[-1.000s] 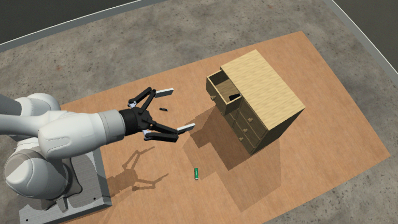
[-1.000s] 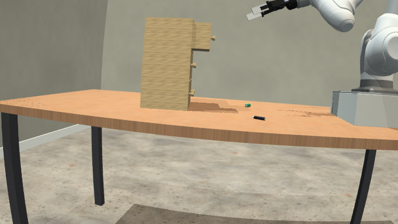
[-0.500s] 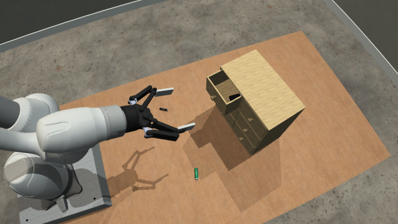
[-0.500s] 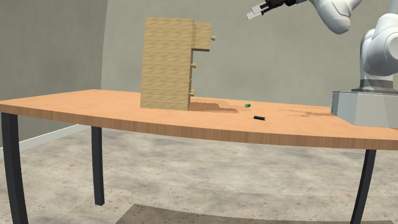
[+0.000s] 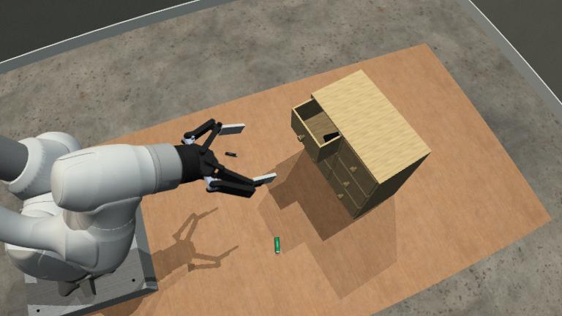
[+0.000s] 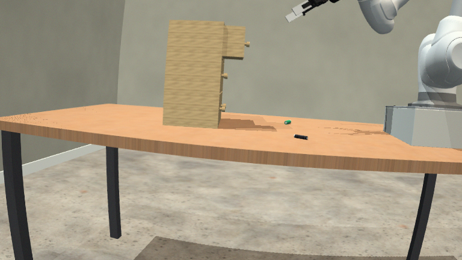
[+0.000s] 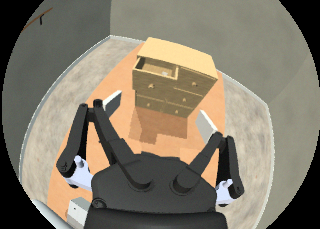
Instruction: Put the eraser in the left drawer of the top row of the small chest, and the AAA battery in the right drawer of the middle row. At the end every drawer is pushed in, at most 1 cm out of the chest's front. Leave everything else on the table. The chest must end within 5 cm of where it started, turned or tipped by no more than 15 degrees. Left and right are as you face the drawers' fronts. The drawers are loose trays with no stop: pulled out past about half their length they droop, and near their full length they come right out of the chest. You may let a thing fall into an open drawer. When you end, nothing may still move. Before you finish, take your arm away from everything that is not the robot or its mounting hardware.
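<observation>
The small chest [image 5: 372, 122] [image 6: 194, 73] [image 7: 180, 51] stands upright. Its top left drawer [image 5: 306, 135] [image 6: 234, 41] [image 7: 142, 81] is pulled partly out. A dark piece with a pale end, apparently the eraser [image 5: 331, 135] [image 7: 164, 73], lies inside, near the drawer's right side. The middle right drawer [image 5: 346, 184] [image 7: 184, 99] is in. A small black battery [image 5: 230, 153] [image 6: 301, 136], apparently the AAA, lies on the table. My gripper [image 5: 260, 151] [image 6: 291, 14] [image 7: 160, 107] is open and empty, high above the table, in front of the chest and pointing toward it.
A green cylinder [image 5: 276, 244] [image 6: 287, 121], apparently a larger battery, lies on the table [image 5: 468, 172] [image 6: 101, 121] in front of the chest's right side. The other drawers are in, their knobs sticking out. The robot's base block [image 5: 111, 292] [image 6: 402, 127] is at the table's near end.
</observation>
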Controlling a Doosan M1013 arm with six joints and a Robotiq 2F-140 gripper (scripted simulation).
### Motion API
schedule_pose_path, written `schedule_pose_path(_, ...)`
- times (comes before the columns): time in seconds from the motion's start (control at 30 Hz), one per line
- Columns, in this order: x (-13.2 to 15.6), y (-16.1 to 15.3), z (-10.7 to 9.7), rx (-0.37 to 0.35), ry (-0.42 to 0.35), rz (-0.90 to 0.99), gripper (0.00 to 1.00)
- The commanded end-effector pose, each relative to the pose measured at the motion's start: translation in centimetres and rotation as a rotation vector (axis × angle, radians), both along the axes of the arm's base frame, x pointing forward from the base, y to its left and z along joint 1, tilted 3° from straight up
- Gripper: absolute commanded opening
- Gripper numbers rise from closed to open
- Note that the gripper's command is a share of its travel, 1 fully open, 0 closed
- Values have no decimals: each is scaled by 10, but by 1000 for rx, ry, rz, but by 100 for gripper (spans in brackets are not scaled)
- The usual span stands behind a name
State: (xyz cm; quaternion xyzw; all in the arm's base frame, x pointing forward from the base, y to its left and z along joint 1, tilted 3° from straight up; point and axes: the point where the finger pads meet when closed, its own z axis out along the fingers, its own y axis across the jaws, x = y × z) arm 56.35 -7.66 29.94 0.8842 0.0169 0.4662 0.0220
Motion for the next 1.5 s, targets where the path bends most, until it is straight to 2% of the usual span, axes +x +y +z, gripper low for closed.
schedule_pose_path(0.0,0,1,3,0,104,-15,100)
schedule_pose_path(0.17,0,1,6,-1,201,-21,100)
schedule_pose_path(0.23,0,1,6,-1,201,-21,100)
schedule_pose_path(0.53,0,1,16,-3,502,-38,100)
schedule_pose_path(0.73,0,2,21,-4,677,-48,100)
schedule_pose_path(0.8,0,2,21,-4,677,-48,100)
schedule_pose_path(1.0,0,2,26,-4,811,-55,100)
schedule_pose_path(1.17,0,2,28,-4,886,-59,100)
schedule_pose_path(1.47,0,2,30,-5,940,-62,100)
